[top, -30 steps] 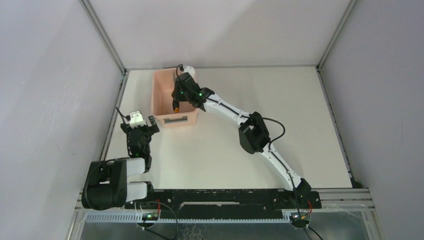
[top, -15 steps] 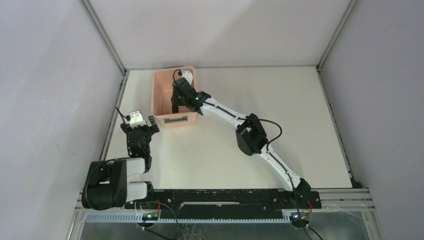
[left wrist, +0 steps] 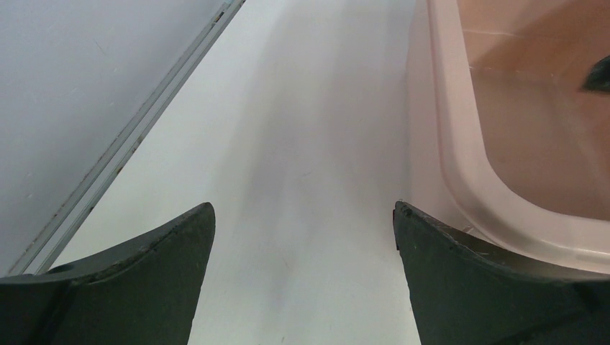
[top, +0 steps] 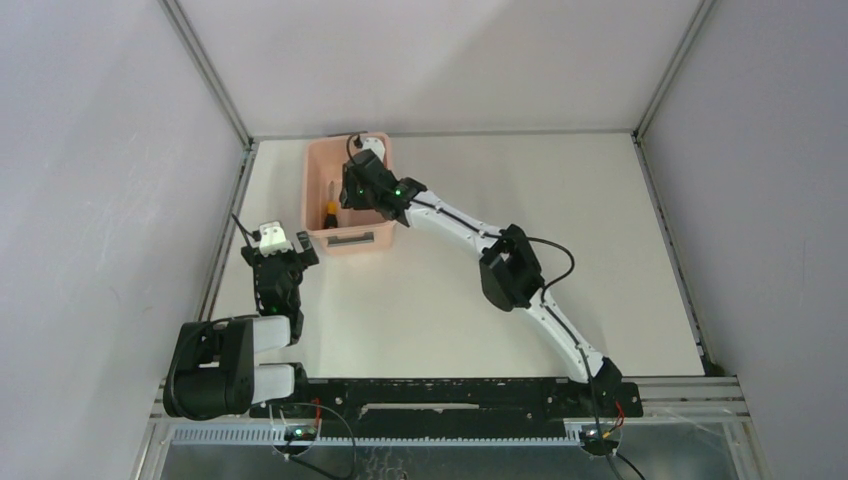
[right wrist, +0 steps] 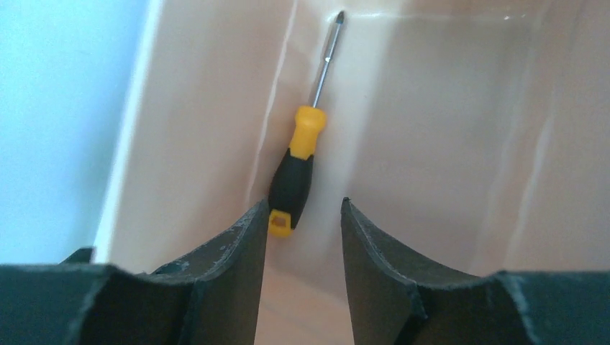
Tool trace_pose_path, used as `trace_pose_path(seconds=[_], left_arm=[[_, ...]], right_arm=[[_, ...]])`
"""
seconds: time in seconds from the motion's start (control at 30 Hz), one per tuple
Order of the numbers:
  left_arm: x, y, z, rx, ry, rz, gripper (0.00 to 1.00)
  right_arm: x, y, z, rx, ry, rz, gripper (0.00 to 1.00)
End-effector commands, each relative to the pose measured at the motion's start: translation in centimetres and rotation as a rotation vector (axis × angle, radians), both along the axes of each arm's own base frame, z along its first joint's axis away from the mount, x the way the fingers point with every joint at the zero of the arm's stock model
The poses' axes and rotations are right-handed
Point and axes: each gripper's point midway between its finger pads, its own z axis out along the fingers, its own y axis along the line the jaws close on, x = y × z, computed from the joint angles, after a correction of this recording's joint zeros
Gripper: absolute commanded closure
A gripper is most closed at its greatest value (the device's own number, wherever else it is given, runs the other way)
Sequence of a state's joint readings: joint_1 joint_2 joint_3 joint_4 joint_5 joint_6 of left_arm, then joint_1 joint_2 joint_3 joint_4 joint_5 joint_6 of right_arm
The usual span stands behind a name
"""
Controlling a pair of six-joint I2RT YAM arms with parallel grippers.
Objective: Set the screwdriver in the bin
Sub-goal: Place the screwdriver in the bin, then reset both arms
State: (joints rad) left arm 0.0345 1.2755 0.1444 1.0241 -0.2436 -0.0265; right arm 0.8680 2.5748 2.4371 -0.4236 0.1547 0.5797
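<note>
Clearance: bin interior and left flank
Bin's middle taken by right gripper; screwdriver lies along its left wall; a passable table strip runs between bin and frame rail.

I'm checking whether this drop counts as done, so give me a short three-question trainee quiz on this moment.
1. True or false: the right gripper is clamped on the screwdriver.
2. Where is the screwdriver? A) hanging in the air B) lying inside the bin C) balanced across the bin's rim.
3. Which gripper sits low beside the bin, jaws wide apart with nothing between them?
Key: 1 false, its jaws stand apart and the screwdriver lies free. 2 B. 3 the left gripper.
</note>
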Motion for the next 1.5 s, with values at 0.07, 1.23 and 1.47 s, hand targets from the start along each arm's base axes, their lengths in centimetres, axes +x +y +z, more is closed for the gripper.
trace_pose_path(seconds=[0.07, 1.23, 1.47], left_arm=[[1.4, -0.1, 3.3, 0.013, -0.096, -0.005, 0.02], [1.4, -0.1, 3.3, 0.012, -0.095, -0.006, 0.02], [1.4, -0.1, 3.3, 0.012, -0.095, -0.004, 0.02]], right_arm=[[-2.1, -4.8, 22.1, 0.127, -0.333, 0.062, 0.49], [-3.2, -45.6, 12.8, -0.236, -0.423, -0.366, 0.15], [-5.1, -49.0, 5.5, -0.23, -0.387, -0.419, 0.16]])
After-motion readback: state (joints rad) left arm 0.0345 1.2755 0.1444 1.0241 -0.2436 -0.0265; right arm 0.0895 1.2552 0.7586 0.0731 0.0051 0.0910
